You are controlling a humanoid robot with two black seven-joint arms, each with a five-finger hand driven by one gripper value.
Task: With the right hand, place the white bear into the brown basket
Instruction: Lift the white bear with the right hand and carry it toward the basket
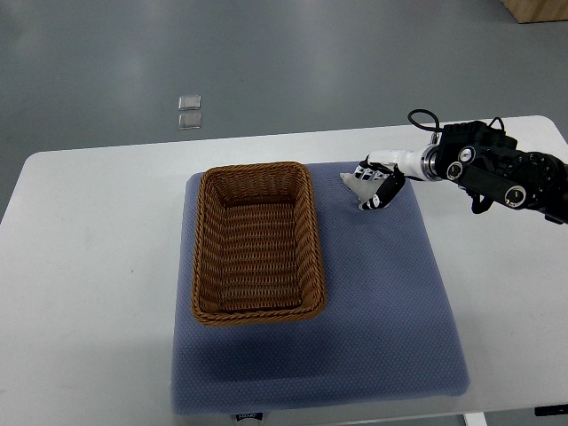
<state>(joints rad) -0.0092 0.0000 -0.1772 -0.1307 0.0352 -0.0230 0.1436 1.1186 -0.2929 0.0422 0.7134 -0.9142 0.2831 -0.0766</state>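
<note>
Brightness: even, bright overhead light, nothing dim.
Glare: soft pale patches on the grey floor (266, 53); the white bench (80, 266) is near washed out.
Shadows: faint, short (darkest inside the basket (257, 240)).
Focus: mostly sharp; the robot hand (377, 188) looks slightly soft.
Distortion: slight bowing at bench edges.

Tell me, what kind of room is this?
Probably a robot lab or test room: a plain white table on a bare grey floor, with a blue mat, one basket, and a robot hand working.
</note>
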